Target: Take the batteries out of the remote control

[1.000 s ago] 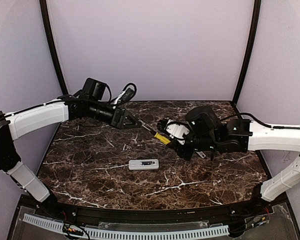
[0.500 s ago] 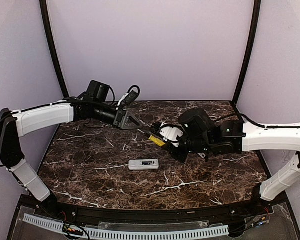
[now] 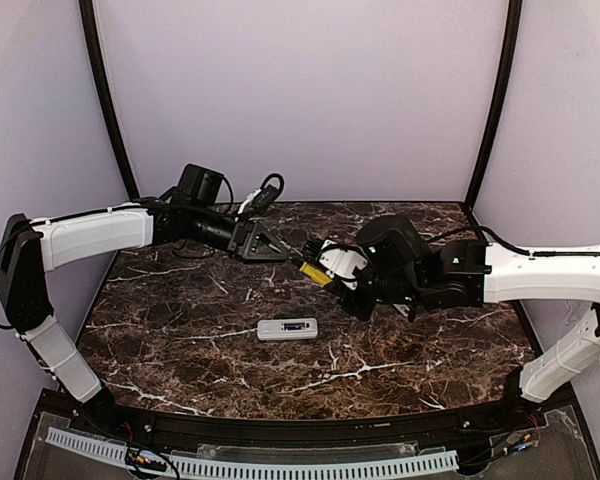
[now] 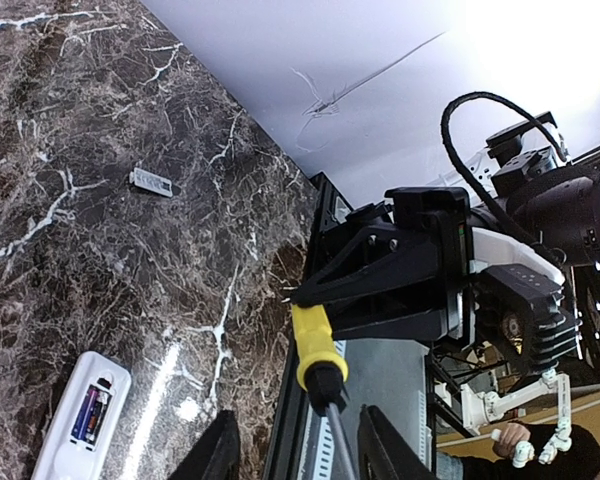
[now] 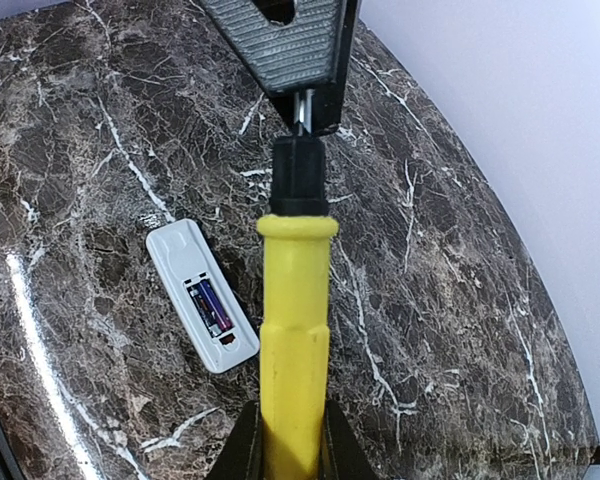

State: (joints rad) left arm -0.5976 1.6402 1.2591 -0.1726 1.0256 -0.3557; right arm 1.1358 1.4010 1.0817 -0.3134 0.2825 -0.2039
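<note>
Slim white plastic remote control (image 3: 287,329) compartment-up, mid tabletop (image 3: 430,350) toward near edge; purplish cylindrical battery (image 5: 211,303) seated inside. Judged light, stiff, slippery; pry battery at end. Right jaws clamp yellow-handled screwdriver (image 5: 293,320); left jaws part-open astride its shaft.

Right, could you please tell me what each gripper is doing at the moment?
Left gripper: open, either side of the screwdriver shaft, not clamped.
Right gripper: closed on the screwdriver's yellow handle.
</note>
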